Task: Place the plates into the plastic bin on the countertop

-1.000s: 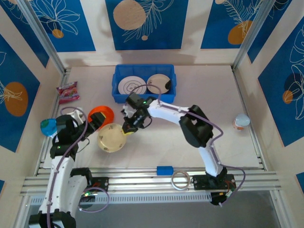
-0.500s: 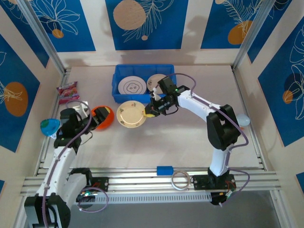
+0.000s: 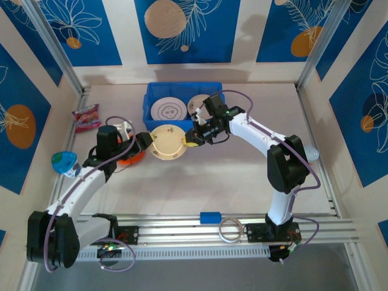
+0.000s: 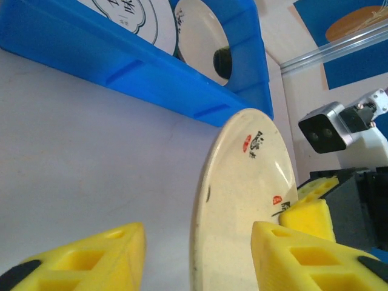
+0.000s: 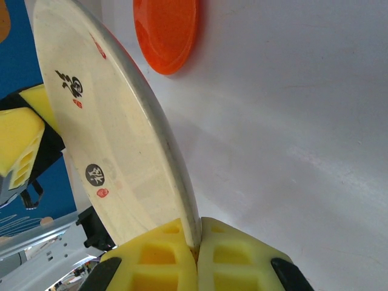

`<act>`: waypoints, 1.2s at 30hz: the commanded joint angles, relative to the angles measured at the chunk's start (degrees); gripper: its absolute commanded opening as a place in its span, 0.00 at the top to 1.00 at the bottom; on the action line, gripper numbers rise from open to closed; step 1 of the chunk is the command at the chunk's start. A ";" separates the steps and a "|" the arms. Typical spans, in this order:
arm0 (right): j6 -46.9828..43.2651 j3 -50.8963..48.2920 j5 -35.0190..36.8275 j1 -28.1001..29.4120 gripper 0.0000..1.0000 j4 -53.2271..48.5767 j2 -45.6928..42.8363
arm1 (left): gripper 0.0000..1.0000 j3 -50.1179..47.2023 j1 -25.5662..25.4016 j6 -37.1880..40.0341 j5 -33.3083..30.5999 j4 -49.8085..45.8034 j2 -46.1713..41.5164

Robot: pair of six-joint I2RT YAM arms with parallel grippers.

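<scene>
Centre of the top view, just below the bin (image 3: 148,100): cream plate (image 3: 168,143) held on edge, rim pinched tight in the right gripper (image 5: 197,242). The left gripper (image 4: 200,254) straddles the opposite edge with jaws part open. Its pads seemingly do not touch the plate.

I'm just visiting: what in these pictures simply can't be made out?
Orange plate: top view, mostly under the left arm.
Second plate in the blue bin: top view, edge covered by the right arm.
Held cream plate: left wrist view, bottom cut off by the frame edge; its red stamps too small to read.
</scene>
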 commanded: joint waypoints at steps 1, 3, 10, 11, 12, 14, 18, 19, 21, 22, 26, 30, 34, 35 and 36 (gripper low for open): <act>-0.45 2.12 -2.52 -0.35 1.00 -1.51 -0.40 | 0.56 2.19 -0.68 1.30 -0.85 1.53 1.37; -0.46 2.44 -2.31 -0.42 1.00 -1.73 -0.17 | 0.62 2.64 -0.87 1.31 -0.72 1.73 2.31; -0.91 3.92 -2.29 -0.53 1.00 -2.51 0.73 | 0.76 3.85 -1.07 1.30 -0.61 2.44 4.37; -0.97 4.28 -1.96 -0.57 1.00 -2.81 0.79 | 0.79 4.12 -1.15 1.30 -0.63 2.38 4.71; -1.00 4.44 -1.91 -0.63 1.00 -2.84 0.83 | 0.88 4.39 -1.23 1.31 -0.71 2.33 5.06; -0.90 4.78 -1.82 -0.70 1.00 -2.90 0.97 | 1.00 4.79 -1.33 1.24 -0.98 2.13 5.45; -0.74 5.51 -0.84 -1.11 1.00 -3.10 1.18 | 1.00 5.61 -1.50 1.21 -1.42 1.74 6.04; -0.66 5.58 -0.59 -1.42 0.95 -3.18 1.23 | 1.00 5.83 -1.53 1.21 -1.58 1.65 6.01; -0.98 6.20 -0.21 -2.05 0.78 -3.87 1.05 | 1.00 6.59 -1.58 1.41 -2.30 0.72 6.08; -1.37 6.61 0.44 -2.51 0.67 -4.54 0.94 | 1.00 7.37 -1.67 1.80 -2.83 -0.20 6.07; -2.45 7.00 2.62 -5.65 0.42 -5.81 -1.12 | 1.00 10.30 -2.06 3.13 -4.99 -3.80 6.34; -2.01 5.30 5.42 -9.90 0.40 -4.63 -5.10 | 1.00 14.42 -2.96 4.55 -6.86 -6.45 8.18; -0.95 1.25 8.69 -14.21 0.41 -2.15 -9.44 | 1.00 19.00 -4.21 5.03 -8.70 -7.35 11.44; -0.56 0.18 9.21 -15.17 0.41 -1.52 -10.43 | 1.00 19.91 -4.45 4.99 -9.01 -7.20 12.27; -0.16 -1.07 9.41 -16.18 0.41 -0.89 -11.42 | 1.00 21.15 -4.72 4.86 -9.62 -6.71 13.15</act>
